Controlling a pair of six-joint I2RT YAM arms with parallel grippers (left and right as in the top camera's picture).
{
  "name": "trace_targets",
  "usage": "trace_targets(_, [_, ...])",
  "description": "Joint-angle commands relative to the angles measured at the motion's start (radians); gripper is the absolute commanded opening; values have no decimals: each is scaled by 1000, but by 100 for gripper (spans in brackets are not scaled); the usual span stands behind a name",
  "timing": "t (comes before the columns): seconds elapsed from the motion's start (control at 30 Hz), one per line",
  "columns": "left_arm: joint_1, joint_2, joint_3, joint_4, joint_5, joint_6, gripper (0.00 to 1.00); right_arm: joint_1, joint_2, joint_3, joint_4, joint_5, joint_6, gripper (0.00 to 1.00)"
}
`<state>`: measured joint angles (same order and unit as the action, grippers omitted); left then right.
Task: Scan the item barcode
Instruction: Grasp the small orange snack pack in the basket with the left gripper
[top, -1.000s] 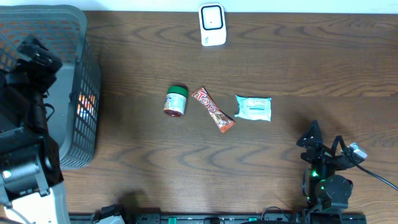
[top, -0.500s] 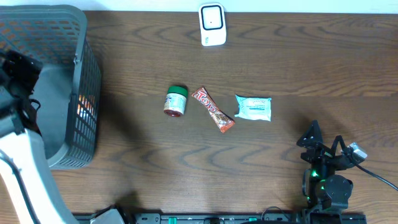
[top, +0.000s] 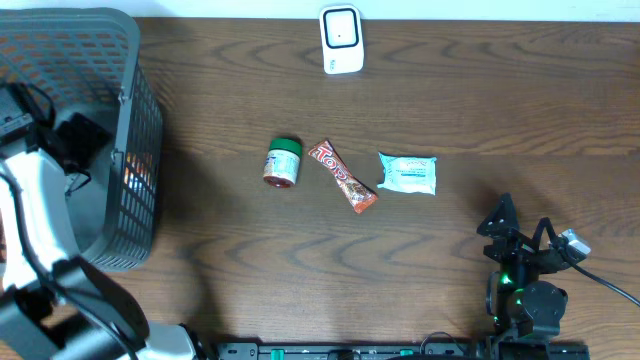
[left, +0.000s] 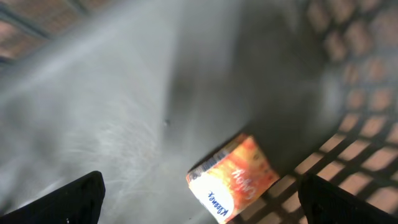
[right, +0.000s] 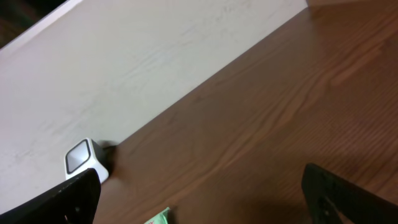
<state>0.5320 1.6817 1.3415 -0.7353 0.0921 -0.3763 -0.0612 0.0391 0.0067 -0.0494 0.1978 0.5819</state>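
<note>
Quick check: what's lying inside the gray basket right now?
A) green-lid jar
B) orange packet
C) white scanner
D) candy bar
B: the left wrist view shows an orange packet lying on the basket floor by the mesh wall, while the jar and scanner sit out on the table.

Grey mesh basket, orange-and-white packet

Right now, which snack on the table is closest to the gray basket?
The small jar with the green lid, at the left end of the row. The red candy bar and the white-and-blue packet lie farther right, away from the basket.
</note>
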Motion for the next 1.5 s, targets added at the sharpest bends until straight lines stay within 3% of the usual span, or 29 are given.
trace_targets(0.0, [-3,93,13,-11,63,109,100,9,0,-1,-4,2,5,99])
trace_targets(0.27, [-3,255,13,0,216,194,100,9,0,-1,-4,3,5,99])
trace_targets(0.67, [-3,336,12,-27,232,208,99,9,0,-1,-4,2,5,99])
trace_targets(0.73, [-3,336,12,-33,277,242,87,9,0,-1,-4,2,5,99])
trace_targets(0.8, [-3,336,12,-39,290,249,61,9,0,-1,-4,2,5,99])
trace_targets(0.83, [-3,336,12,-42,290,248,36,9,0,-1,-4,2,5,99])
trace_targets(0.93, [-3,336,12,-47,290,243,12,9,0,-1,-4,2,5,99])
trace_targets(1.0, [-3,333,13,-46,289,232,8,9,0,-1,-4,2,5,99])
trace_targets(1.2, [31,260,66,-60,290,152,7,9,0,-1,-4,2,5,99])
trace_targets(1.47, [79,-36,138,-57,289,82,8,9,0,-1,-4,2,5,99])
